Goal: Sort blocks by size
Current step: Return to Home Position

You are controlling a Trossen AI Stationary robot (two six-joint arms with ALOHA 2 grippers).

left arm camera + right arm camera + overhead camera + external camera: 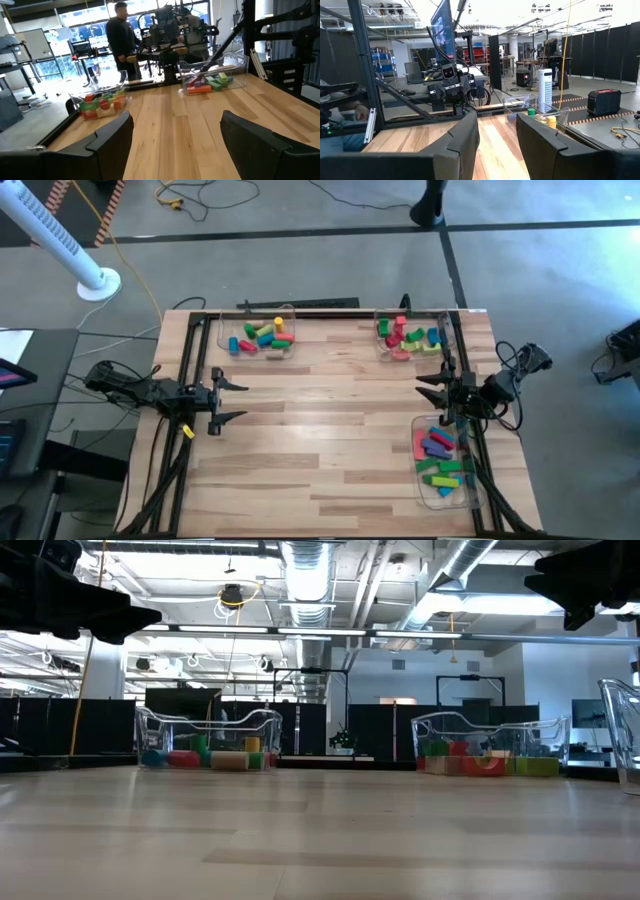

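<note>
The blocks lie sorted in three clear trays. Short coloured pieces fill the far tray (260,335) (540,112). A second far tray (408,335) (100,102) holds red, green and pink ones. Longer bars lie in the near right tray (445,462) (215,80). My left gripper (232,400) (175,135) hovers open at the table's left edge, pointing level across the table, nothing between its fingers. My right gripper (432,390) (497,145) hovers at the right edge between the two right trays, its fingers apart by a narrower gap and holding nothing.
The black frame rails (190,380) run along the table's left and right edges. A person (122,37) stands in the room beyond the table's right side. The bare wood (330,430) between the trays holds nothing.
</note>
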